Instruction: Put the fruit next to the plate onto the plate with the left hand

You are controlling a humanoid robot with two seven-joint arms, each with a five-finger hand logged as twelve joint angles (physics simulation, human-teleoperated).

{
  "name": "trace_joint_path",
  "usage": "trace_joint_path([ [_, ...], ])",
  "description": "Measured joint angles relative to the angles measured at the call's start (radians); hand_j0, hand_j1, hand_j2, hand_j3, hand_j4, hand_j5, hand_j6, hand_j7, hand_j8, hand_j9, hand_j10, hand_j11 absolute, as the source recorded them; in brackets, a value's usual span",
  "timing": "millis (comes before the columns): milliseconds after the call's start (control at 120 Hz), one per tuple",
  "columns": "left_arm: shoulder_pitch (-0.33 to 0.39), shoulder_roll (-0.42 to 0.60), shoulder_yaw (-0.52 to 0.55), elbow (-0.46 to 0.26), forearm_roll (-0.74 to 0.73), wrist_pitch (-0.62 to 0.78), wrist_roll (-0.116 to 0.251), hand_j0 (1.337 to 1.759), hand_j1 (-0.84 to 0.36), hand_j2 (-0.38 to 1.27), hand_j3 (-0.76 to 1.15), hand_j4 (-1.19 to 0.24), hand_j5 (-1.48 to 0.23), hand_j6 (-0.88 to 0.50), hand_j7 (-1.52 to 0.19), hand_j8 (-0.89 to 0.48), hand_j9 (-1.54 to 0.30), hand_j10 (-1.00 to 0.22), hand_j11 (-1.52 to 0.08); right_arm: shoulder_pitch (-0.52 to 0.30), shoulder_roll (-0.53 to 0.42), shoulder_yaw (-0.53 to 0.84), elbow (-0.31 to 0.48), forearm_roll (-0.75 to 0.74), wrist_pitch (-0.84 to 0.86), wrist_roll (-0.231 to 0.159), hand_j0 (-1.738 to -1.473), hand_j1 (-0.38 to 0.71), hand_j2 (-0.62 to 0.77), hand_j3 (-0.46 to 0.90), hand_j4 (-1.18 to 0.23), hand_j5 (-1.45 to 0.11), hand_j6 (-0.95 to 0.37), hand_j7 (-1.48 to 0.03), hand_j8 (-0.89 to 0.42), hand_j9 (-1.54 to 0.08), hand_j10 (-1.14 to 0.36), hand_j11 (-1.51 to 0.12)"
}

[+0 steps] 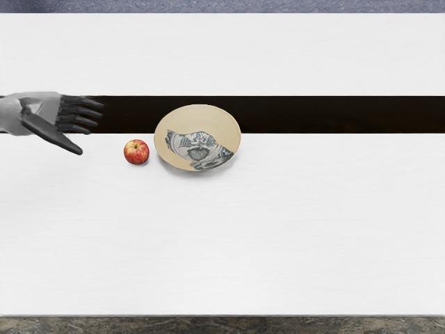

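Note:
A red apple (137, 152) lies on the white table, just left of a cream plate (208, 118) with a dark pattern inside. The apple and the plate rim are close but apart. My left hand (78, 122) reaches in from the left edge, a short way left of and slightly behind the apple. Its fingers (87, 114) are stretched out and the thumb points toward the apple. The hand holds nothing. The plate has nothing on it.
A dark slot (334, 115) runs across the table behind the plate and under the hand. White tabletop (278, 229) stretches in front and to the right.

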Motion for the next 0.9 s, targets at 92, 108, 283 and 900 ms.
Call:
trace_joint_path([
  [92, -0.001, 0.0, 0.001, -0.009, 0.016, 0.0, 0.003, 1.658, 0.06, 0.05, 0.0, -0.25, -0.32, -0.25, -0.32, -0.25, -0.32, -0.25, -0.32, 0.0, 0.0, -0.001, 0.0, 0.0, -0.001, 0.001, -1.658, -0.31, -0.01, 0.0, -0.04, -0.05, -0.04, -0.05, -0.04, -0.05, -0.03, -0.05],
  [108, -0.001, 0.0, 0.001, -0.01, 0.018, 0.0, 0.003, 1.658, 0.06, 0.05, 0.0, -0.25, -0.32, -0.25, -0.32, -0.25, -0.32, -0.25, -0.32, 0.0, 0.0, -0.001, 0.0, 0.0, -0.001, 0.001, -1.658, -0.31, -0.01, 0.0, -0.04, -0.05, -0.04, -0.05, -0.04, -0.05, -0.04, -0.05],
  [283, -0.011, 0.042, 0.01, -0.126, 0.04, 0.008, 0.059, 1.658, 0.06, 0.05, 0.0, -0.25, -0.32, -0.25, -0.32, -0.25, -0.32, -0.25, -0.32, 0.001, 0.0, 0.0, 0.0, 0.0, -0.001, 0.001, -1.658, -0.31, -0.01, 0.0, -0.03, -0.05, -0.04, -0.05, -0.04, -0.05, -0.03, -0.05],
  [900, -0.278, -0.078, 0.381, -0.476, 0.344, 0.785, 0.373, 1.658, 0.06, 0.05, 0.0, -0.25, -0.32, -0.25, -0.32, -0.25, -0.32, -0.25, -0.32, 0.009, 0.0, 0.0, 0.0, 0.0, -0.002, 0.002, -1.658, -0.31, -0.01, 0.0, -0.04, -0.05, -0.04, -0.05, -0.03, -0.05, -0.03, -0.05],
])
